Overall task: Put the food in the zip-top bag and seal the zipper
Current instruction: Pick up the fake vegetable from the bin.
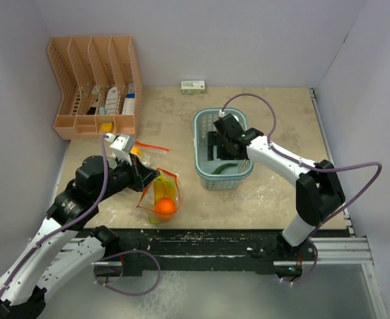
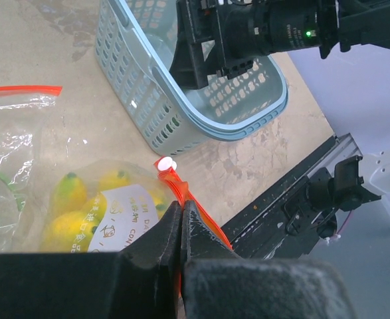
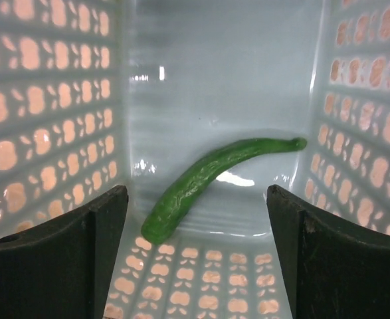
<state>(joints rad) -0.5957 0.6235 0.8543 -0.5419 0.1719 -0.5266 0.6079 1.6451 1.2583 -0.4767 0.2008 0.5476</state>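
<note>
The zip-top bag (image 1: 160, 196) lies at the table's front left, with the yellow bananas (image 1: 163, 189) and the small orange fruit (image 1: 165, 208) inside. My left gripper (image 1: 148, 179) is shut on the bag's orange-red zipper edge (image 2: 171, 176). The bananas (image 2: 72, 216) show through the plastic in the left wrist view. The long green vegetable (image 3: 208, 176) lies on the floor of the light blue basket (image 1: 204, 174). My right gripper (image 3: 196, 219) is open inside the basket, its jaws on either side of the vegetable and above it. No broccoli head is clearly visible.
A second clear bag with a red zip strip (image 1: 152, 146) lies behind the left gripper. A peach file organizer (image 1: 95, 86) stands at the back left. A small white box (image 1: 193, 86) sits by the back wall. Walls close in on the left, the back and the right.
</note>
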